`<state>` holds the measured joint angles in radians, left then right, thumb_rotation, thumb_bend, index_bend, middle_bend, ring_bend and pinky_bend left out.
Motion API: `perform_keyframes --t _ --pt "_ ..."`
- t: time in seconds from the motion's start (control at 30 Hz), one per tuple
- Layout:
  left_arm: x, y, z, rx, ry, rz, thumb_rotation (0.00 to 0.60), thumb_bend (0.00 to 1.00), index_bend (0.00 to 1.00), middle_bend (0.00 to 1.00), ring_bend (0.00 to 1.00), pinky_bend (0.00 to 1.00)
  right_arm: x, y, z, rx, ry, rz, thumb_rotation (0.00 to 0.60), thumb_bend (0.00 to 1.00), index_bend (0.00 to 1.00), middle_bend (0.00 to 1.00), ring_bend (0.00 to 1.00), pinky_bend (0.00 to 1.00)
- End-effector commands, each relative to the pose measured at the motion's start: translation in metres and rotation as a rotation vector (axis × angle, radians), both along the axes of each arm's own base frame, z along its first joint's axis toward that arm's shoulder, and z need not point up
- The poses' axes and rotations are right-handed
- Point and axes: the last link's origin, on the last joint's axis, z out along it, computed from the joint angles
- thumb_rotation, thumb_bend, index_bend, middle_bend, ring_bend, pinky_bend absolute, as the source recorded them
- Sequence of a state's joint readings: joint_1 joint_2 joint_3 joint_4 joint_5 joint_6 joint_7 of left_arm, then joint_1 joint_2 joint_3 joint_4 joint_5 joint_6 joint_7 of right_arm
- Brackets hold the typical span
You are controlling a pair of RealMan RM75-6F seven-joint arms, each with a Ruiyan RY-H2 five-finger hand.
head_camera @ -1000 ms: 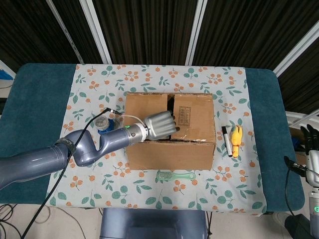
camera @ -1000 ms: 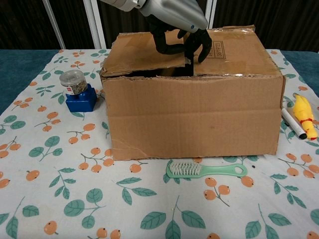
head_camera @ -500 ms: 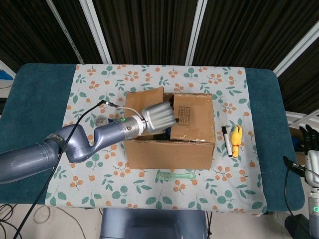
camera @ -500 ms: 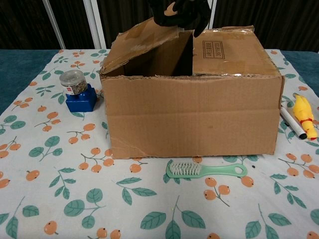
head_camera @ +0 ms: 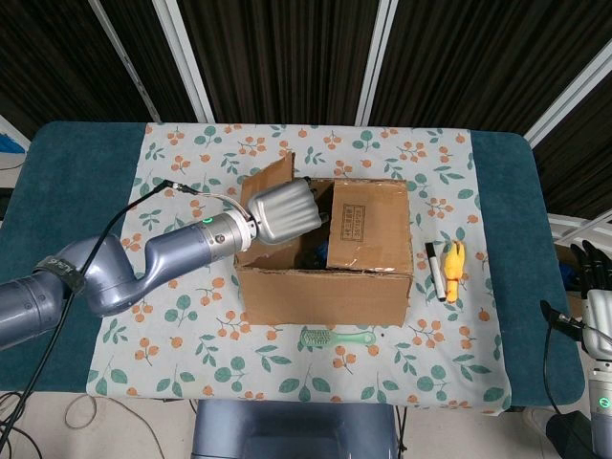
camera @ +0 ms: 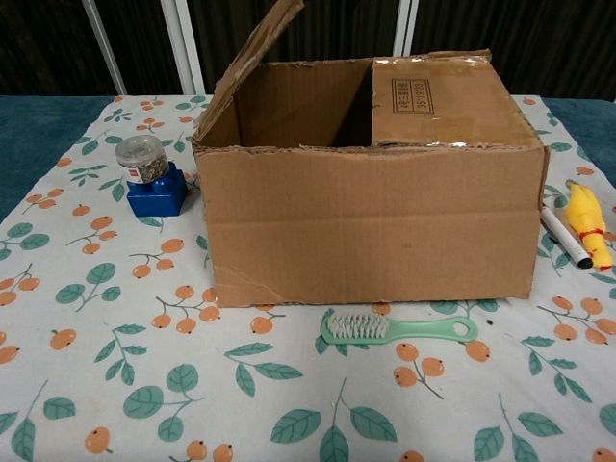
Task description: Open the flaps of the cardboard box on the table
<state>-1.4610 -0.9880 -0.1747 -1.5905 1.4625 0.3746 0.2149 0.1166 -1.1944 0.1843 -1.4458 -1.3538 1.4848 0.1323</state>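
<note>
From the left, I see a jar on a blue block beside the box, mid-table. My left hand sits over the box's open left half, against the raised left flap; its fingers are above the box, and I cannot tell whether they grip the flap. The right flap lies flat. A brush lies in front. My right hand, off the table's right side, holds nothing, fingers apart.

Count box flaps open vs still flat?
2 flaps visible: left flap raised, by the left hand; right flap lies flat on the box. Others may be hidden.
</note>
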Motion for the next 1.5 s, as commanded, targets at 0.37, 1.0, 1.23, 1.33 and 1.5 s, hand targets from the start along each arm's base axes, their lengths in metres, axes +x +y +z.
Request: perform_keyframes --t 0.37,1.0,1.23,1.33,1.5 --pt "-0.029 -0.02 0.043 0.049 0.018 0.007 0.6 0.76 0.33 0.51 0.36 0.4 0.001 0.001 -0.001 0.006 -0.008 0.003 0.6 0.35 0.01 0.0 0.0 0.22" --pt "-0.133 -0.044 0.107 0.167 0.046 0.214 0.6 0.76 0.33 0.51 0.36 0.4 0.004 0.001 -0.003 0.014 -0.012 0.016 0.6 0.35 0.01 0.0 0.0 0.22" --pt "-0.172 -0.049 0.106 0.172 0.025 0.304 0.6 0.76 0.33 0.5 0.36 0.4 0.005 0.002 -0.005 0.021 -0.009 0.016 0.6 0.35 0.01 0.0 0.0 0.22" --pt "-0.186 -0.051 0.103 0.174 -0.009 0.341 0.6 0.73 0.31 0.48 0.35 0.39 0.005 0.002 -0.004 0.021 -0.006 0.014 0.6 0.35 0.01 0.0 0.0 0.22" --pt "-0.214 -0.056 0.093 0.189 -0.171 0.436 0.6 0.56 0.25 0.38 0.28 0.34 0.004 0.001 -0.004 0.026 0.007 0.011 0.6 0.36 0.01 0.0 0.0 0.22"
